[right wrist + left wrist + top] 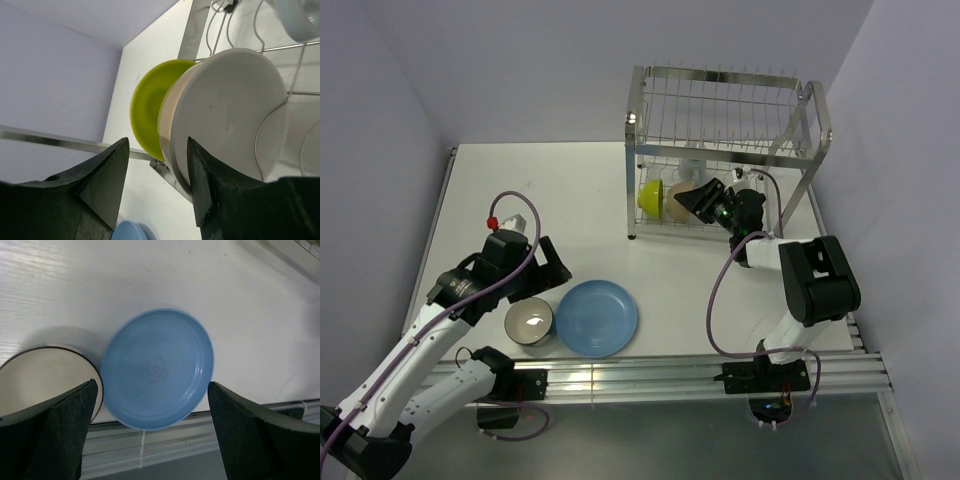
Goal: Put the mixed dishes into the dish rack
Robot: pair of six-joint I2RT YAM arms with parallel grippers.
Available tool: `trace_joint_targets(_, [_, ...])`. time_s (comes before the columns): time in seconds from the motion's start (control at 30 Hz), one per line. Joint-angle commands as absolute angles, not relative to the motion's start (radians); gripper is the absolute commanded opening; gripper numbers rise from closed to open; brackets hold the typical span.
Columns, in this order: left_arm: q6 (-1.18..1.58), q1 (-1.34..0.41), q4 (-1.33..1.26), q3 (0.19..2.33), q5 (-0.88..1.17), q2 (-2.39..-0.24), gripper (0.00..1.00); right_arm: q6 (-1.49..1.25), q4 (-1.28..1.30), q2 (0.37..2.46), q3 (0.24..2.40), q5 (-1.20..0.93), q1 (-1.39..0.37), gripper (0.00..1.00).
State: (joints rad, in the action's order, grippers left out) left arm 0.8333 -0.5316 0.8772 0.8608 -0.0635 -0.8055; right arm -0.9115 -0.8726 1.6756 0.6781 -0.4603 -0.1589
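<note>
Closest in, the dark bowl point(529, 322) and plate point(597, 317) sit just beside each other at the table's point(540, 190) near edge. The left gripper point(151, 385) hovers over them, jaws wide and empty. Further back, the green bowl point(147, 117) and cream bowl point(225, 115) stand on edge in the rack point(720, 72) (lower tier). The mug point(300, 17) is behind them, I think.

The right gripper point(159, 142) is spread at the cream bowl's rim, holding nothing. I'd guess the plate's next. It lies flat, so a finger has to get under its rim.
</note>
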Motion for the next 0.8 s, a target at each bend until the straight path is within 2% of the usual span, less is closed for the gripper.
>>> trace_joint_targets(0.0, [0.873, -0.528, 0.928, 0.916, -0.179, -0.821, 0.99, -0.847, -0.789, 1.586, 0.657, -0.41, -0.156, 0.57])
trace_joint_targets(0.33, [0.959, -0.528, 1.086, 0.936, -0.368, -0.936, 0.99, -0.838, -0.696, 1.473, 0.569, -0.38, -0.146, 0.59])
trace_joint_targets(0.5, [0.96, -0.529, 1.131, 0.93, -0.321, -0.994, 0.96, -0.868, -0.701, 1.424, 0.494, -0.387, -0.147, 0.58])
trace_joint_targets(0.57, [0.966, -0.531, 1.14, 0.922, -0.299, -1.012, 0.98, -0.88, -0.693, 1.391, 0.474, -0.388, -0.15, 0.58])
trace_joint_targets(0.77, [1.045, -0.604, 1.126, 0.865, -0.258, -1.014, 0.92, -0.848, -0.602, 1.246, 0.414, -0.353, -0.172, 0.58])
